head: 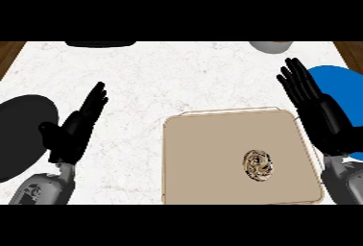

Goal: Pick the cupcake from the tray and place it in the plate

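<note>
We see the cupcake sitting on the tan tray, right of centre. Our right hand hovers open-fingered over what seems the blue plate — partly hidden. Our left hand rests open, fingers straight.

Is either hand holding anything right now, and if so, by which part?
Nothing is held. Both the left hand and right hand are open, and the cupcake lies untouched on the tray.

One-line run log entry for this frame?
stage: pre-grasp | cupcake: on tray | blue plate: behind right hand | right hand: open | left hand: open, holding nothing
</note>
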You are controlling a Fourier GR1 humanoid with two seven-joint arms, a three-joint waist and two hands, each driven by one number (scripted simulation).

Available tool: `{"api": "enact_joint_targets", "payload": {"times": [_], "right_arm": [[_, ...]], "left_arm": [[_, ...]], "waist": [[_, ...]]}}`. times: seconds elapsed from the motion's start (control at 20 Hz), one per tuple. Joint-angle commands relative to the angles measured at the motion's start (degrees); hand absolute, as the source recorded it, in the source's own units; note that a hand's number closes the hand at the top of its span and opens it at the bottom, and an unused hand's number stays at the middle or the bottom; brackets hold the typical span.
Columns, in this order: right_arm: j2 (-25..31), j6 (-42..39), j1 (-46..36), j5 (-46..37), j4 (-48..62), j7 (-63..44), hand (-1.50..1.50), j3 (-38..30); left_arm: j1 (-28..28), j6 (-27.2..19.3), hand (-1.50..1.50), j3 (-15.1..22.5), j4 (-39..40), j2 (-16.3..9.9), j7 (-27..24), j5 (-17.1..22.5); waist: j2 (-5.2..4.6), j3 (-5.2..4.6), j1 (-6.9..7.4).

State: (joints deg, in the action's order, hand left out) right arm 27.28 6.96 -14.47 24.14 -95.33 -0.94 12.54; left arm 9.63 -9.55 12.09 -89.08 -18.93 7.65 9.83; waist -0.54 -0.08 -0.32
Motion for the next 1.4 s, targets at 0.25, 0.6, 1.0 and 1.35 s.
{"api": "enact_joint_targets", "payload": {"times": [0.25,0.6,1.0,1.35], "right_arm": [[12.38,-13.38,-11.68,5.56,4.38,-0.33,1.5,-12.87],[6.83,1.15,4.31,-10.6,11.56,20.2,-1.5,-15.56],[15.87,-11.32,7.61,-12.41,6.07,15.67,-1.5,-17.04],[26.3,-19.34,7.75,-20.88,-2.7,2.56,-1.5,-7.58]], "left_arm": [[-7.42,-0.94,0.0,-2.69,9.01,2.57,4.55,3.2],[-10.1,0.27,0.0,-0.59,8.08,6.17,2.88,4.12],[-10.2,-1.05,0.0,-0.13,7.5,8.6,3.66,1.54],[-11.56,-0.94,0.0,0.03,6.64,8.92,2.37,1.29]], "waist": [[0.25,0.05,1.08],[0.52,0.15,-0.21],[0.62,0.05,0.0],[0.72,-0.06,0.22]]}}
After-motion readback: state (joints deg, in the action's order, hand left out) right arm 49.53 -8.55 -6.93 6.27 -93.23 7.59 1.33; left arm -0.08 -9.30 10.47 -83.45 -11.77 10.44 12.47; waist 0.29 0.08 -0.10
